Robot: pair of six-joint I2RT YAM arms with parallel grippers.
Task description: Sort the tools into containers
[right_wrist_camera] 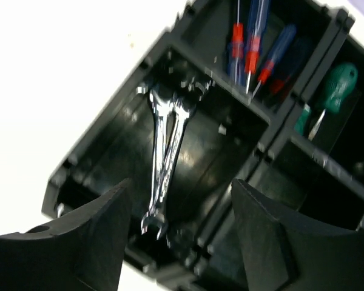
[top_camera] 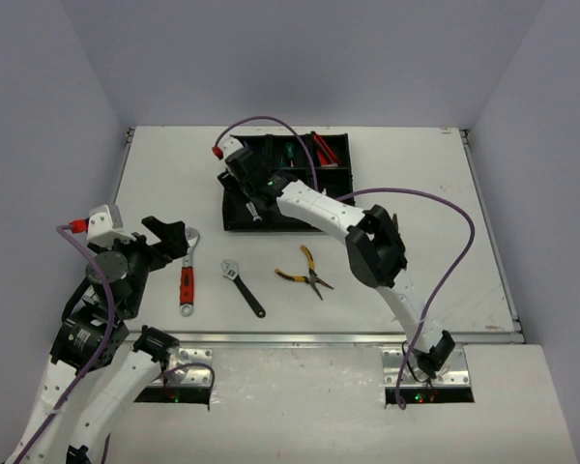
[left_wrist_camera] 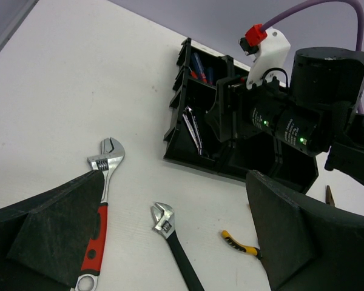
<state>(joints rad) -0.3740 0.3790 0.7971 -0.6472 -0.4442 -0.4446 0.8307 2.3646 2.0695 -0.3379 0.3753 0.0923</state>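
The black tray (top_camera: 228, 208) sits at the back centre of the table. My right gripper (top_camera: 253, 201) hangs over its near-left compartment, open, with nothing between its fingers. Below that gripper (right_wrist_camera: 181, 188), two silver spanners (right_wrist_camera: 167, 151) lie crossed in the compartment. Red and blue screwdrivers (right_wrist_camera: 252, 48) and a green one (right_wrist_camera: 337, 82) lie in the compartments beyond. On the table lie a red-handled wrench (top_camera: 187, 275), a black-handled wrench (top_camera: 244, 288) and yellow pliers (top_camera: 304, 271). My left gripper (top_camera: 169, 240) is open beside the red wrench's head; the wrench (left_wrist_camera: 100, 206) runs along its left finger.
The right arm (top_camera: 372, 246) stretches across the table from its base to the tray, passing just right of the pliers. A purple cable (top_camera: 464, 232) loops over the right side. Grey walls close the table on three sides.
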